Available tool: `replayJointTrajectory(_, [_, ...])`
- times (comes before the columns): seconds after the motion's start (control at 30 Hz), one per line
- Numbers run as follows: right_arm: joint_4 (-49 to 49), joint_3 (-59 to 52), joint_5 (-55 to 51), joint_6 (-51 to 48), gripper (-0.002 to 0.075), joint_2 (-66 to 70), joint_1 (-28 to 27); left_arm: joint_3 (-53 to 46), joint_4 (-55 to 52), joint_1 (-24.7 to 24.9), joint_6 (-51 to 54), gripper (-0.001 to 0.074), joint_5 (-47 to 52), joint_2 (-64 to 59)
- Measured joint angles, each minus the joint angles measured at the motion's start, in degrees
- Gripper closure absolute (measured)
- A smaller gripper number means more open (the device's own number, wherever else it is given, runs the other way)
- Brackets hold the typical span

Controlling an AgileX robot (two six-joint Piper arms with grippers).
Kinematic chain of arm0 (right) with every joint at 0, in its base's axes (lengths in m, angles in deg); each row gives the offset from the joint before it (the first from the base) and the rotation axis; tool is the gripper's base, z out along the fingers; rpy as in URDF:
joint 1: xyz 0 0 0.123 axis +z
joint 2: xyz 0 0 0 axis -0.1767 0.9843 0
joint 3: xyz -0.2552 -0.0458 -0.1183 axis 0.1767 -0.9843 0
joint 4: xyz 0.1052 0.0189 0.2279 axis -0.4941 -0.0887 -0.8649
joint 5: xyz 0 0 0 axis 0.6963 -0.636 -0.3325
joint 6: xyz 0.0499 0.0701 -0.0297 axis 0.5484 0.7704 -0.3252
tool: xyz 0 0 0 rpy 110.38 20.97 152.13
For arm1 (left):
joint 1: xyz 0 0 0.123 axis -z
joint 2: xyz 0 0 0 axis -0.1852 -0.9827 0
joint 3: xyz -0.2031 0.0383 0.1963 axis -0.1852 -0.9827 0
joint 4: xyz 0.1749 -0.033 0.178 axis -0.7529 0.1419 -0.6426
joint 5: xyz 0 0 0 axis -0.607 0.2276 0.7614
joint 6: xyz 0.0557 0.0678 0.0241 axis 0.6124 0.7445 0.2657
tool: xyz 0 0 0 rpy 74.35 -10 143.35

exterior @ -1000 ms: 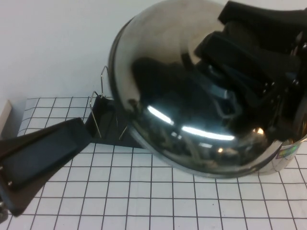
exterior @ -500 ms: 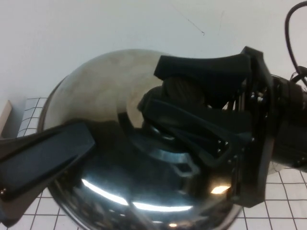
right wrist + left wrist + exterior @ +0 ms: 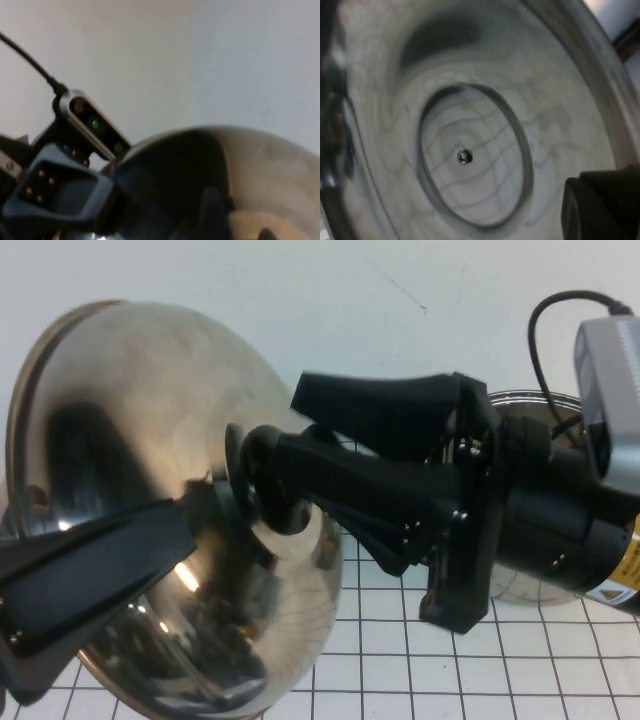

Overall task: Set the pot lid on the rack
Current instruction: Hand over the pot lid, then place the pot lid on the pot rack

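Swinging the pot lid [image 3: 150, 440] leftward and tipping it on edge above the desk's left side, I now hide the rack. My right gripper [image 3: 262, 480] is letting go of its black knob [image 3: 270, 485]; my left gripper [image 3: 90, 580] hangs beside it, grip unclear.

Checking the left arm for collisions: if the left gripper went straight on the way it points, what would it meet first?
Probably the pot lid: the left gripper points at its dome from low left. The right gripper is letting go of the knob. Depth is unclear.
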Motion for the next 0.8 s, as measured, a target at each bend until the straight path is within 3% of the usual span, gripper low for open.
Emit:
replayJointTrajectory(0.17, [-3.66, 0.00, 0.61, 1.08, 0.0099, 0.00, 0.00, 0.00, -2.81, 0.00, 1.99, 0.0676, -1.08, -0.13])
replayJointTrajectory(0.27, [-5.49, 0.00, 0.61, 1.08, 0.0062, -1.25, 0.00, 0.00, -2.86, 0.00, 5.12, 0.0676, -1.08, -0.66])
replayJointTrajectory(0.37, [-6.81, 0.00, 0.61, -1.06, 0.0073, -4.11, 0.00, 0.77, -3.06, 0.00, 7.80, 0.0676, -0.98, -3.37])
replayJointTrajectory(0.47, [-6.89, 0.00, 0.74, -2.78, 0.0172, -7.93, 0.00, 3.92, -3.00, 0.00, 9.56, 0.0676, -0.88, -8.46])
replayJointTrajectory(0.63, [-0.03, 0.00, -1.65, -4.97, 0.0574, -16.19, 0.00, 14.11, -6.76, 0.00, 11.40, 0.0676, -1.68, -19.67])
replayJointTrajectory(0.7, [4.98, 0.00, -8.15, -6.07, 0.0655, -19.90, 0.00, 19.58, -10.75, 0.00, 11.92, 0.0676, -2.53, -24.35])
replayJointTrajectory(0.8, [12.16, 0.00, -23.26, -5.61, 0.0702, -25.75, 0.00, 27.51, -16.98, 0.00, 12.00, 0.0676, -3.26, -31.00])
